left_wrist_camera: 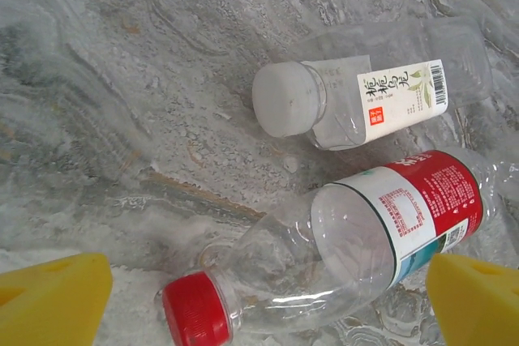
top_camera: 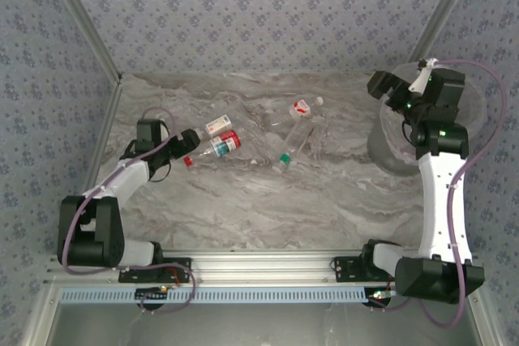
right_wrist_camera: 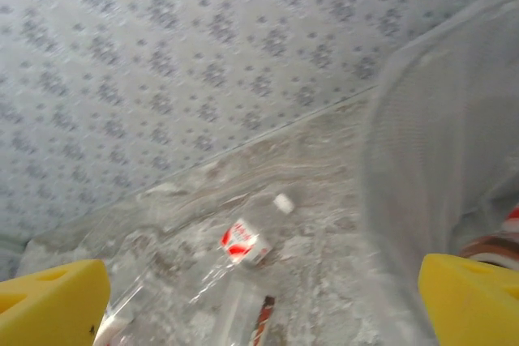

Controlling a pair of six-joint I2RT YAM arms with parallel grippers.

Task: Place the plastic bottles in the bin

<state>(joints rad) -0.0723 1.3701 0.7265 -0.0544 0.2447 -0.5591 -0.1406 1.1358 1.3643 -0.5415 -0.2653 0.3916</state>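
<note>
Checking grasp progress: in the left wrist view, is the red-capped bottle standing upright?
No, the red-capped bottle lies on its side on the table.

Just ahead of my left gripper the red-capped bottle lies on its side. It's clear with a red-and-white label, cap end closest to the gripper. Just beyond it the white-capped bottle lies flat too, with a pale label. Well ahead of my right gripper lie a short red-labelled bottle and a green-capped bottle (blurry from the wrist). The translucent bin stands upright close beside that gripper.
</note>
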